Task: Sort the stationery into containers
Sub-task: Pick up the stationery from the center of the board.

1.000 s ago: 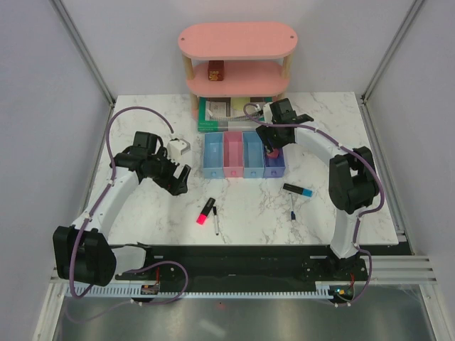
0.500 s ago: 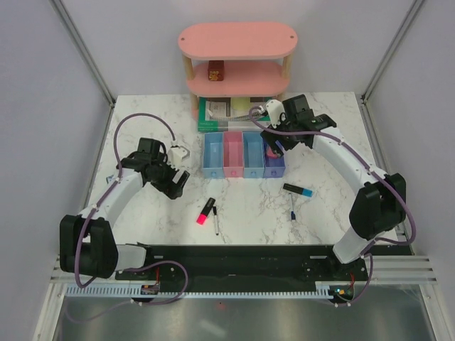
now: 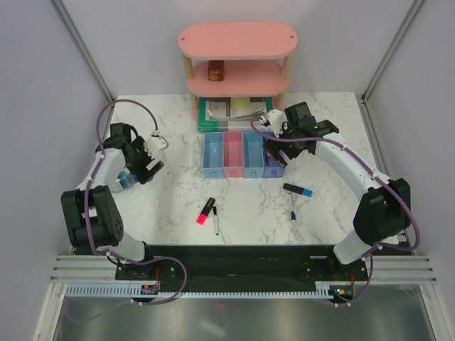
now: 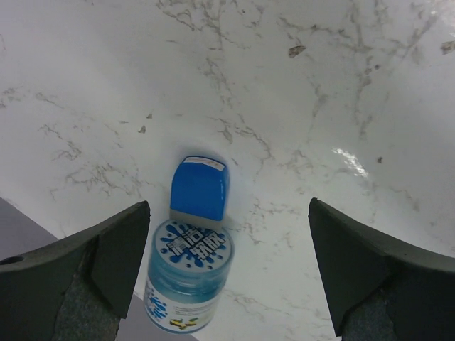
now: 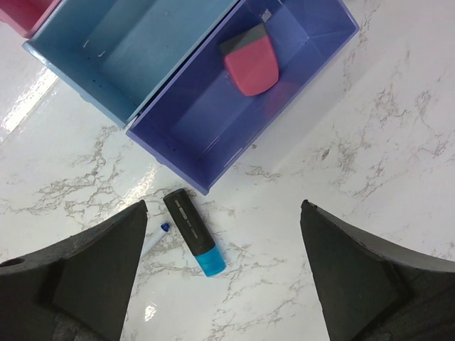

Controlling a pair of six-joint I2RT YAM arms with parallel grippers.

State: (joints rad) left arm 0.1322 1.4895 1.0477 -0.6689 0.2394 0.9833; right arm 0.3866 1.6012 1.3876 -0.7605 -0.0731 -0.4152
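Observation:
My left gripper (image 3: 144, 168) is open at the table's left edge, above the round blue patterned jar, which stands nearer the left finger. The jar also shows in the top view (image 3: 126, 180). My right gripper (image 3: 279, 150) is open and empty over the near end of the purple-blue tray (image 5: 213, 114). The pink eraser (image 5: 250, 60) lies in that tray. The black-and-blue highlighter (image 5: 193, 231) and a thin pen (image 3: 292, 208) lie in front of the trays. The pink highlighter (image 3: 205, 211) and the other pen (image 3: 215, 220) lie at centre front. The light blue (image 3: 212, 154), pink (image 3: 232, 154) and light blue (image 3: 253, 154) trays look empty.
A small blue block (image 4: 200, 188) touches the jar. The table's left edge (image 4: 43, 241) is right beside them. Green books (image 3: 220, 114) lie behind the trays under the pink oval shelf (image 3: 237, 42), which holds a brown box (image 3: 215, 70).
My right gripper let go of the pink eraser into the purple-blue tray and drew back. My left arm swung left to the table's edge, over the jar.

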